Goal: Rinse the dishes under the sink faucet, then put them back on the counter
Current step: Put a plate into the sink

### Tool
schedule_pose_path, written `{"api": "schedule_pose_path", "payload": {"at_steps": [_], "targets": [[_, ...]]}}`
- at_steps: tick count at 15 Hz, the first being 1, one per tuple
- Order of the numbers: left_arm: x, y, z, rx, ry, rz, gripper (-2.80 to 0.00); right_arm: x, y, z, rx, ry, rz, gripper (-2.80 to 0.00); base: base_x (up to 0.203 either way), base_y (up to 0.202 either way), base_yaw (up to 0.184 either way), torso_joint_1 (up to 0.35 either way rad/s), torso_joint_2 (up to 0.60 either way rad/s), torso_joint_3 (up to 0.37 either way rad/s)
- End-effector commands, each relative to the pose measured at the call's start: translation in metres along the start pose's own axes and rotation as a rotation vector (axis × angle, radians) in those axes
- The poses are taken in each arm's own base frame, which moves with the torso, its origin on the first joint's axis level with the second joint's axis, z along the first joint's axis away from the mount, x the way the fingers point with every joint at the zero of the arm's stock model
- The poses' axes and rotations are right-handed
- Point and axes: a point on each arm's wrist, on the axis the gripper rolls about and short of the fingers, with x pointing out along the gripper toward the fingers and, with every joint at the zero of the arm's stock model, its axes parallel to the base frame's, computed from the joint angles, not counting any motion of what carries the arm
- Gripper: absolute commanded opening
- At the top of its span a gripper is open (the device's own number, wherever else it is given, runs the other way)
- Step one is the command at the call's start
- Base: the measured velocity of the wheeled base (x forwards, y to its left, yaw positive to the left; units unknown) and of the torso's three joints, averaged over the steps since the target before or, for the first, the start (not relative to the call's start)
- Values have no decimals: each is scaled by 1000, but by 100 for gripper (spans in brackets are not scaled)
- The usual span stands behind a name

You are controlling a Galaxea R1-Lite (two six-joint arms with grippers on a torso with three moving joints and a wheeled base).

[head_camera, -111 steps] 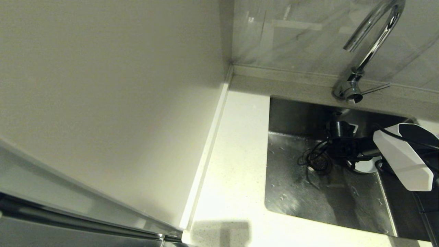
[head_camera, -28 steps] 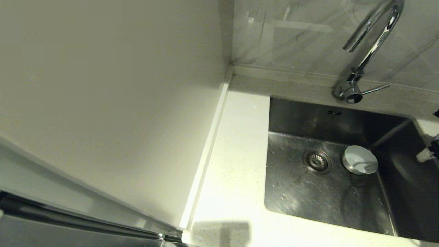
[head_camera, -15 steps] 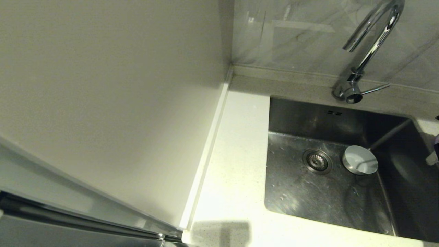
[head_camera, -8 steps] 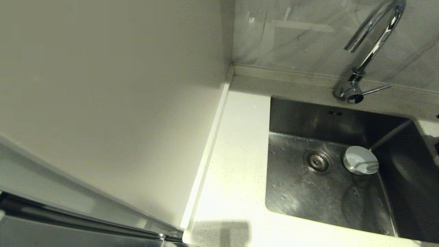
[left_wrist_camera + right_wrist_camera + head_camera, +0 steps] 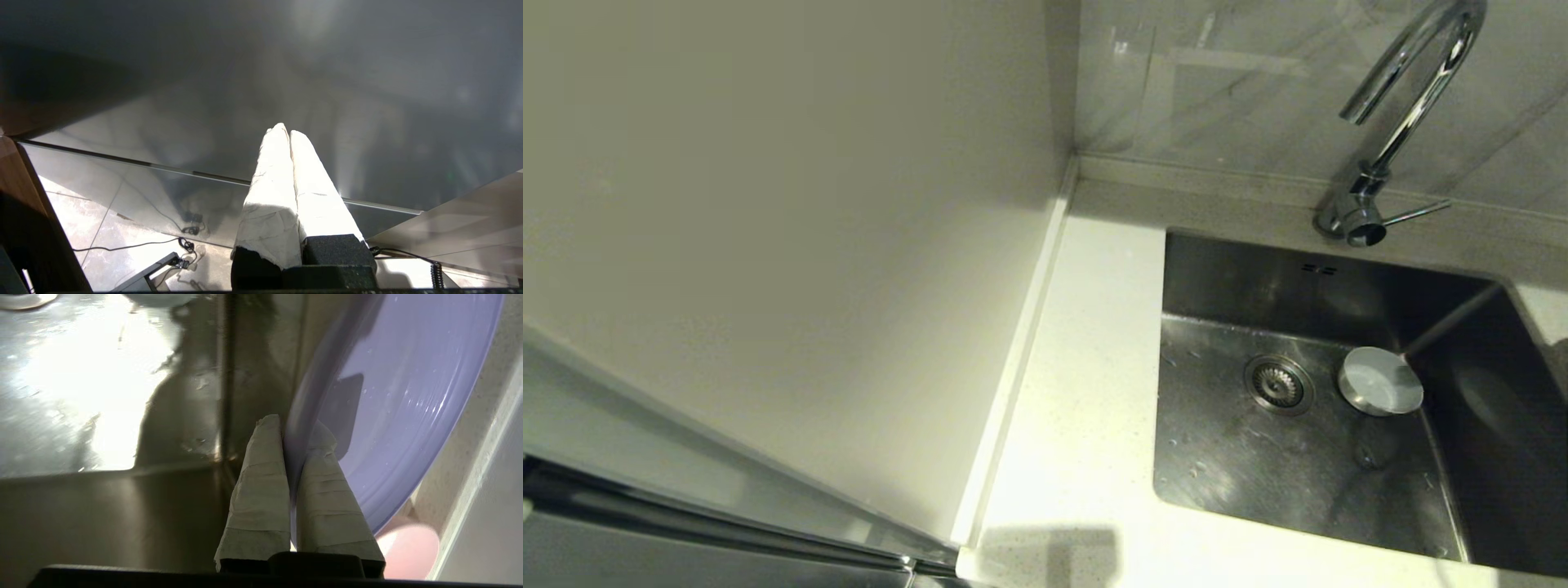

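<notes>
In the right wrist view my right gripper (image 5: 296, 424) is shut on the rim of the lavender plate (image 5: 408, 375), one taped finger on each face. The plate is by the sink's right wall, over the speckled counter (image 5: 457, 457). A pink bowl (image 5: 408, 551) shows beneath the plate's edge. The pale bowl (image 5: 1380, 381) sits in the steel sink (image 5: 1258, 465) just right of the drain strainer (image 5: 1278, 384). The chrome faucet (image 5: 1409, 90) arches over the sink's back edge. The head view shows neither arm. My left gripper (image 5: 286, 130) is shut on nothing, parked away from the sink.
White counter (image 5: 1086, 367) runs along the sink's left side up to a cream wall panel (image 5: 809, 245). The faucet's thin lever (image 5: 1417, 212) points right. Water drops lie on the sink floor.
The bit of my right arm seen at the head view's right edge has slipped out of sight. The pale bowl has stayed by the drain.
</notes>
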Motion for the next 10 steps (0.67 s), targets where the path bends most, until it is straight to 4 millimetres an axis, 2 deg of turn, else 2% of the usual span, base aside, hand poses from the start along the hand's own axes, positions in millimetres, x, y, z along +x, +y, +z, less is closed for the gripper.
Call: {"api": "schedule_pose_path", "payload": {"at_steps": [1,6,10], "targets": [[0,0,-1,-1,3,0,-280,-33,12,-9,-25,-63,10,-280,0,0,0,0,0,0],[0,0,-1,-1,4,0,-280,-62,50,-22,-121,-152,94,-280,0,0,0,0,0,0],[0,0,-1,-1,2,0,-280,-62,87,-40,-215,-143,202,-280,0,0,0,0,0,0]]}}
